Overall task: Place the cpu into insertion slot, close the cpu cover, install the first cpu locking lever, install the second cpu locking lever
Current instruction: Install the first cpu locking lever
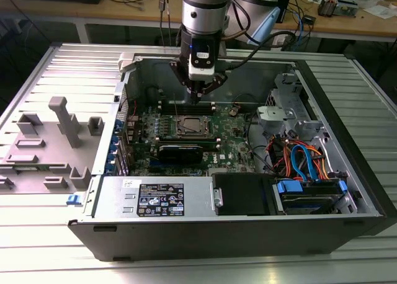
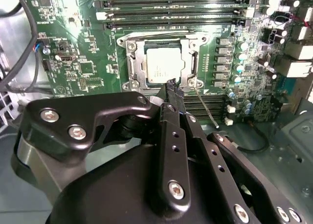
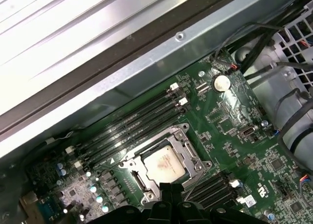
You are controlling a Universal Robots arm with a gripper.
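Inside the open computer case (image 1: 347, 119), on the green motherboard (image 1: 232, 149): the cpu (image 2: 165, 65), silvery top up, seated in the insertion slot (image 2: 130, 46). Around the chip, lying flat as far as can be told: the cpu cover (image 2: 138, 70), square window framing the metal top. From one socket corner in the second wrist view, a thin locking lever (image 2: 205, 106), angled away across the board.

In the exterior view, just above the socket's 12 o'clock edge: the gripper (image 1: 197, 97), pointing down, fingers pinched narrow, nothing between them. In both wrist views, its black tip close over the socket's rim.

At 12 o'clock from the socket, long black memory slots (image 1: 186, 104). At 6 o'clock of the case, a power supply (image 1: 198, 200) bearing a black-and-white printed label (image 1: 160, 200), the print left unread. At 3 o'clock, blue and orange cables (image 1: 304, 160). At 9 o'clock, outside the case, a grey plastic fixture (image 1: 62, 119) on the ribbed table (image 1: 37, 247).
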